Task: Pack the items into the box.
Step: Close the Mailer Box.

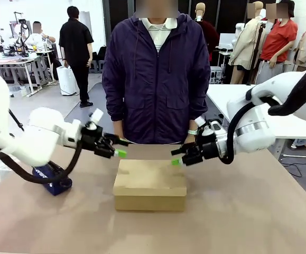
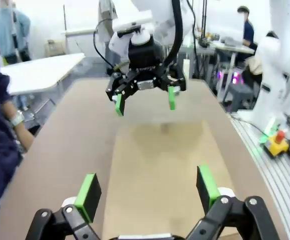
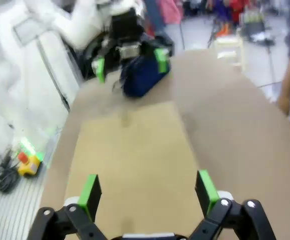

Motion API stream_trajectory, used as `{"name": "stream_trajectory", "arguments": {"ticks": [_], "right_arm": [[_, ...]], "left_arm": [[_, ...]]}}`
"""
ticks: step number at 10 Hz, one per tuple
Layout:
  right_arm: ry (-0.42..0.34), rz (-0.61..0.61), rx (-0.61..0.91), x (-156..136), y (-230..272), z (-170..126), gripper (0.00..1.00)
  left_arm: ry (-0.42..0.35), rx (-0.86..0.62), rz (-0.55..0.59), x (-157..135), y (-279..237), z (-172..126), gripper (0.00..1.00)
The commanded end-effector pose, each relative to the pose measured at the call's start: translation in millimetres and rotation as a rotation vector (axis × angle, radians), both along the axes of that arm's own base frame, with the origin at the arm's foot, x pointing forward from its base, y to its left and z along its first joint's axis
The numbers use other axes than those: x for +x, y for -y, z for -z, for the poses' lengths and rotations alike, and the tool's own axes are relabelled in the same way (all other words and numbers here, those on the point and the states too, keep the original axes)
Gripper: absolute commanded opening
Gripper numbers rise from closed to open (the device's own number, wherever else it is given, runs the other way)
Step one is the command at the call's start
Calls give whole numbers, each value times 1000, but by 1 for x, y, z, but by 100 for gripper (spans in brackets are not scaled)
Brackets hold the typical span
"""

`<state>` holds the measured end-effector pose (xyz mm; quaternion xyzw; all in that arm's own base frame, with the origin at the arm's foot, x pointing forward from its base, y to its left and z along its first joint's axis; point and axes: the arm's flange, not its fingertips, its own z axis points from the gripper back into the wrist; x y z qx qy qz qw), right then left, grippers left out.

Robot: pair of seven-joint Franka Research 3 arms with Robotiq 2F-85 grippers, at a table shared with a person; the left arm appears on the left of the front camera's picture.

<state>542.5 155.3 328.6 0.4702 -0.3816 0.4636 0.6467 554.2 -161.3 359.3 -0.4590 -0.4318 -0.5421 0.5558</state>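
One box [image 1: 150, 185] on the counter [image 1: 248, 211], two claws, one pouch, one person. The box sits at the middle of the counter, roughly midway between the two arms: plain tan cardboard, shallow, rectangular, lid flap down flat, top bare, no print or tape visible. Left claw [image 1: 120, 148] hangs above the box's far left corner, fingers spread wide, nothing between the green pads; from its wrist camera the same claw [image 2: 150, 192] looks down along the lid. Right claw [image 1: 176, 157] hangs above the far right corner, also spread wide and empty; from its own wrist camera it [image 3: 147, 192] looks across the lid toward the opposite arm. The two claws face each other over the far edge of the box, apart, neither touching the cardboard. One navy blue pouch [image 1: 52, 179] lies on the counter at the left, below the left arm, well apart from the box. One person in a dark purple jacket [image 1: 155, 74] stands at the far side of the counter, just behind the box.
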Motion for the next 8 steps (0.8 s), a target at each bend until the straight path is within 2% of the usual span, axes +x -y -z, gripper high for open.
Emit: {"name": "stream_trajectory", "arguments": {"ticks": [1,2,4,5,6,7,8], "right_arm": [[-211,146,101,-1,32,-47,100],[-326,168,102,-4,56,-64,100],[-609,292,152,-17,115,-86,100],[-752,346,184,-29,151,-94,100],[-889,390,199,-38,183,-94,100],[-970,423,233,-46,211,-91,100],[-996,445,313,-52,236,-87,100]], "left_arm": [[-99,-67,-6,-6,-37,-33,100],[-202,-60,-1,-6,-60,-49,100],[-534,29,-57,-2,-108,-66,100],[-713,-6,-98,3,-140,-76,100],[-784,-53,-135,7,-169,-82,100],[-878,-99,-126,10,-195,-84,100],[-997,-128,-202,14,-217,-81,100]]}}
